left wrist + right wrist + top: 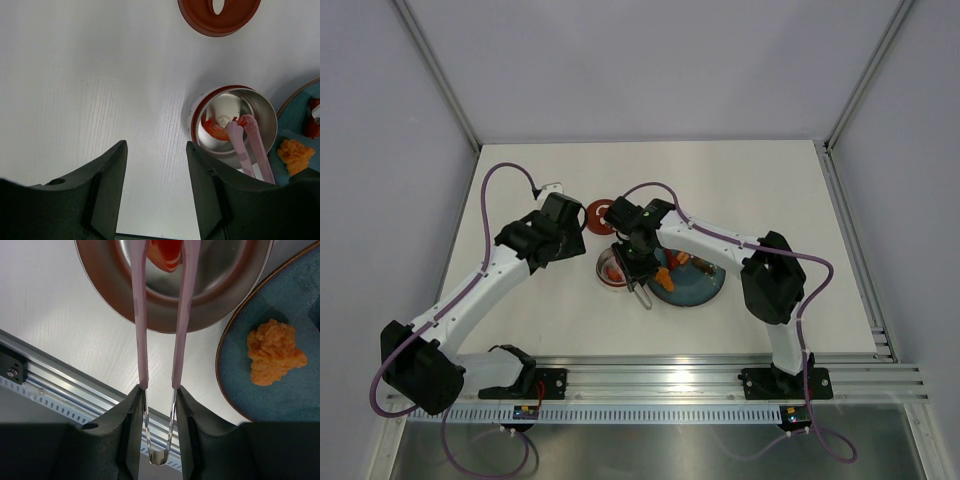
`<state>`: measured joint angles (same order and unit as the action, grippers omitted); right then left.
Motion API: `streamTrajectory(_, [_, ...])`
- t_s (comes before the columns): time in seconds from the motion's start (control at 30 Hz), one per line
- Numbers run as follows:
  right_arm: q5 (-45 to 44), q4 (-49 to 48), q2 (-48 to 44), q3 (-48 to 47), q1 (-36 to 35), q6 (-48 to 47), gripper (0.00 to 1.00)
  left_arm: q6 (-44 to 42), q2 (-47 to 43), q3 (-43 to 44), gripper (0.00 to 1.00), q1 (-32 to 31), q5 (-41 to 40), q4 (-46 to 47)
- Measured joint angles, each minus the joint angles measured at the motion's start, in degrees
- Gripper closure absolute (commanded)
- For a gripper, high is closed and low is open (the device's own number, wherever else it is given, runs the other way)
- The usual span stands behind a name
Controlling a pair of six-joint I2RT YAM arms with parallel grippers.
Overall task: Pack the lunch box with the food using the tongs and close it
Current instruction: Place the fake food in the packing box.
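The left end effector (156,160) stands moderately wide, nothing between its fingers, hanging over bare bench (100,75) just left of the lunch box (197,112). In the top view the left arm (470,290) runs from its elbow at the near left corner up and rightward, its wrist ending beside the dark red lid (220,15). The lid lies flat on the bench beyond the box, apart from it. The lunch box sits upright and uncovered, touching or just beside the teal plate (235,365). Inside the box a red-orange food piece (215,129) lies between the tips of the tongs (141,330); whether the tips pinch it I cannot tell. The right end effector (159,405) is narrowed on the tongs' springy end, squeezing both handles, the pink arms reaching forward over the rim into the box. The right arm (720,245) bends at its elbow near the right side and stretches leftward, wrist above the box. An orange food piece (275,352) rests on the plate.
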<state>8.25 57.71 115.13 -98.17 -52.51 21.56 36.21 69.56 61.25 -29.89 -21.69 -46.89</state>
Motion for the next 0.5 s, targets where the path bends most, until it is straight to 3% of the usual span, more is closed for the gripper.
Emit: streamTrajectory(0.5, [-0.24,0.44,0.66,-0.87,-0.35,-0.15,0.64,0.00,-0.02,0.00,0.46,0.00,0.00,0.00])
